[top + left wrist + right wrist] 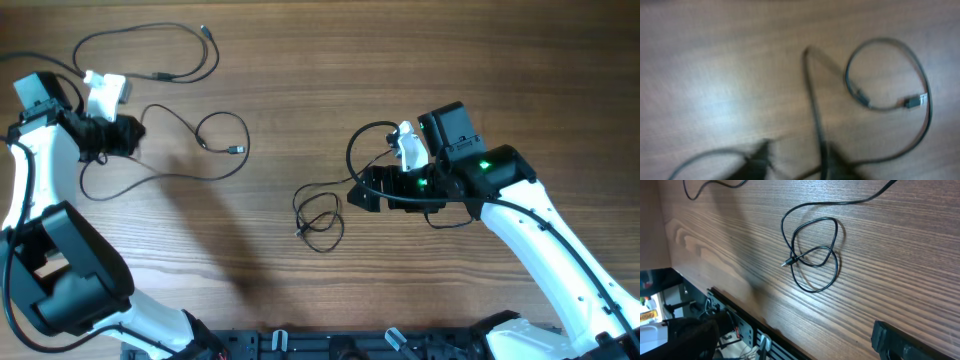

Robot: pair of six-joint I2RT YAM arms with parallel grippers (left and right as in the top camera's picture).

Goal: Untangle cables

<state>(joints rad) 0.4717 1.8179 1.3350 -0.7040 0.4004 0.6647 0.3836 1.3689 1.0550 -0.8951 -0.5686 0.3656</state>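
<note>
left gripper [128, 133] — view blurred, can't tell if closed, one cable [237, 150] trails from it | right gripper [356, 193] — open, beside coiled cable [805, 254] | third cable [158, 76] — table [300, 80], top left

Site read as a robotics lab bench: left arm [60, 285] and right arm [545, 230], white-and-black, rose from the near edge of a wood-grain table [400, 60], where a black mounting rail [330, 346] ran, with wiring [735, 330] slung below and thin cables [237, 150] lying loose on top.
</note>
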